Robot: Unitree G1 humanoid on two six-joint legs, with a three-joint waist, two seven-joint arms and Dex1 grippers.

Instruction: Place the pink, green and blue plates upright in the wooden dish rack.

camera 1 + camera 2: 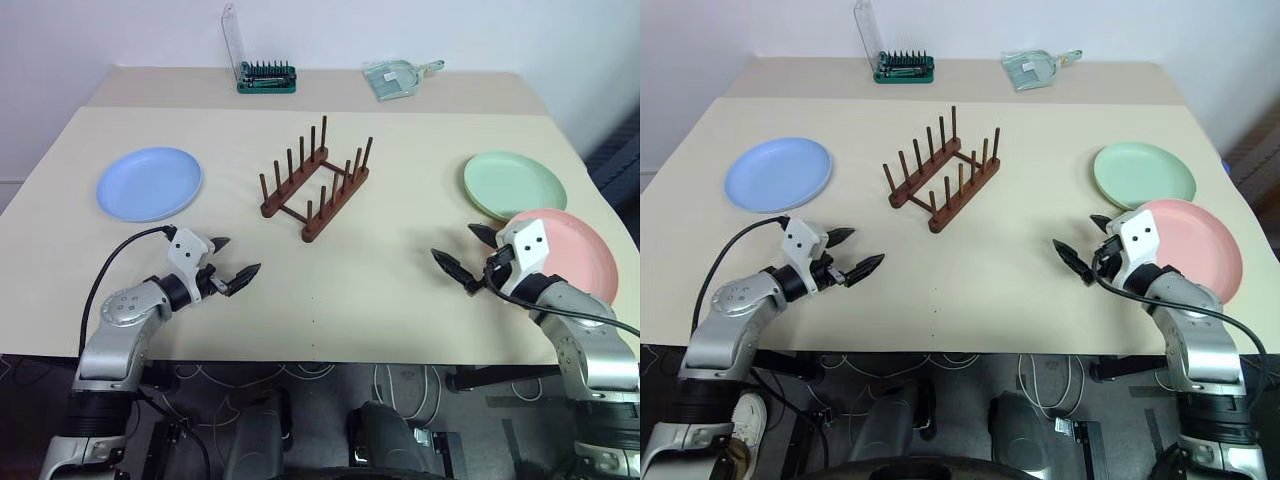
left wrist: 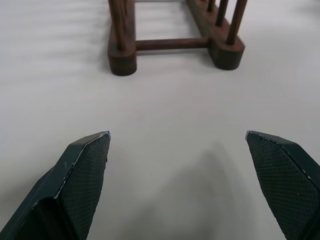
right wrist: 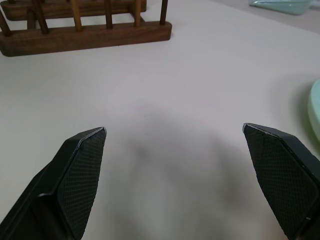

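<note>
Left eye view, tabletop [image 1: 330,330]: a pale beige surface that carries everything; a second strip of a darker colour runs along its far edge.
Pink plate [image 1: 575,250]: lies flat at the right edge, toward the near right corner, partly covered by the right arm; its far rim overlaps the green plate's near rim.
Green plate [image 1: 514,184]: lies flat by the right edge, just beyond the pink one.
Blue plate [image 1: 149,183]: lies flat near the left edge, well apart from the other two, with the rack between.
Dish rack [image 1: 316,184]: dark wood, two rails with upright pegs, standing near the middle of the tabletop and set at a slant to its edges; no plate stands in it. The left wrist view shows one end of it [image 2: 175,42] ahead of the left arm's fingertips.
Left gripper [image 1: 234,262]: held over the near left part of the tabletop, pointing toward the middle; jaws wide apart, holding nothing.
Right gripper [image 1: 466,250]: over the near right part, just outside the pink plate's rim, pointing toward the middle; jaws wide apart, holding nothing.
Bit holder [image 1: 266,78]: green, with its clear lid raised, on the far strip left of centre.
Small dustpan [image 1: 398,77]: pale green, on the far strip right of centre.
</note>
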